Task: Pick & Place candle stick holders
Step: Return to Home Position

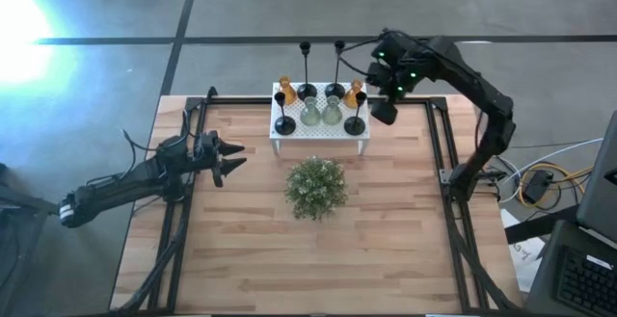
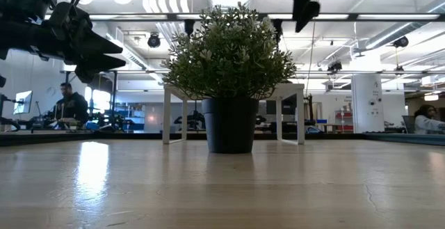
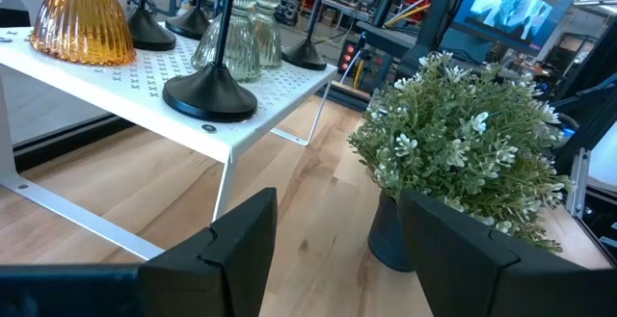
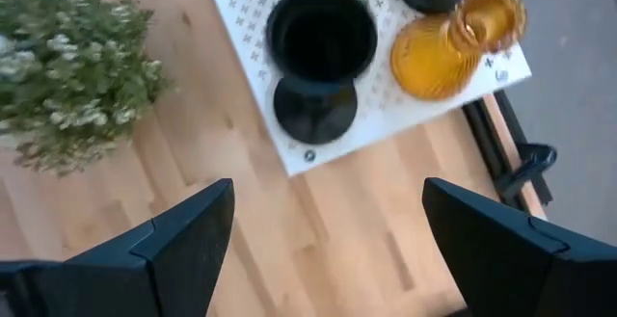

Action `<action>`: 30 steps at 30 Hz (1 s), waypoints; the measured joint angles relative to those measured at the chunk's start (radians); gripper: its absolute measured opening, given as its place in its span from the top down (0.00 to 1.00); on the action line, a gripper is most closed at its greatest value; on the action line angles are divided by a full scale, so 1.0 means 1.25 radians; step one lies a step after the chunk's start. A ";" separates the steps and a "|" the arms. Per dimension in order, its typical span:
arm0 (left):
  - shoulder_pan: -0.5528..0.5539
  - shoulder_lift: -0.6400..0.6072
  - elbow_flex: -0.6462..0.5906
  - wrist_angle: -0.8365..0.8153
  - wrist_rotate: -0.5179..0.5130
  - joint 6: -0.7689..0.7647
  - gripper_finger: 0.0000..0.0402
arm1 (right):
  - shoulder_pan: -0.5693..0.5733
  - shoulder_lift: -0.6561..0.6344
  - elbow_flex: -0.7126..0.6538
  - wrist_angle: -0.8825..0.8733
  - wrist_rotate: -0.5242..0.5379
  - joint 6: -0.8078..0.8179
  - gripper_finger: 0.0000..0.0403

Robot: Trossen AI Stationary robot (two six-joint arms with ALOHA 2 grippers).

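Overhead, eight candle stick holders (image 1: 310,115) are standing on the one white stand (image 1: 323,134): two amber, two pale green, two tall black and two short black, with a single plant (image 1: 315,186) sitting just in front. The left gripper (image 1: 234,158) is hovering off the stand's left end, and the right gripper (image 1: 384,113) is hanging over its right end. At table (image 2: 222,187) level, the plant is hiding the holders. Each wrist view is showing its own fingers apart and holding nothing.
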 joint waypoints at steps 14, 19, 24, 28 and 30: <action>0.000 0.000 0.000 0.000 0.000 0.000 0.45 | 0.062 -0.391 -0.397 0.079 -0.083 0.086 0.19; 0.000 0.000 0.000 0.000 0.000 0.000 0.45 | 0.112 -0.572 -0.641 0.278 -0.158 0.195 0.21; 0.000 0.000 0.000 0.000 0.000 0.000 0.45 | 0.170 -0.713 -0.859 0.533 -0.216 0.257 0.30; 0.000 0.000 0.000 0.000 0.000 0.000 0.45 | 0.227 -0.790 -1.006 0.718 -0.226 0.282 0.44; 0.000 0.000 0.000 0.000 0.000 0.000 0.45 | 0.246 -0.820 -1.070 0.784 -0.226 0.273 0.52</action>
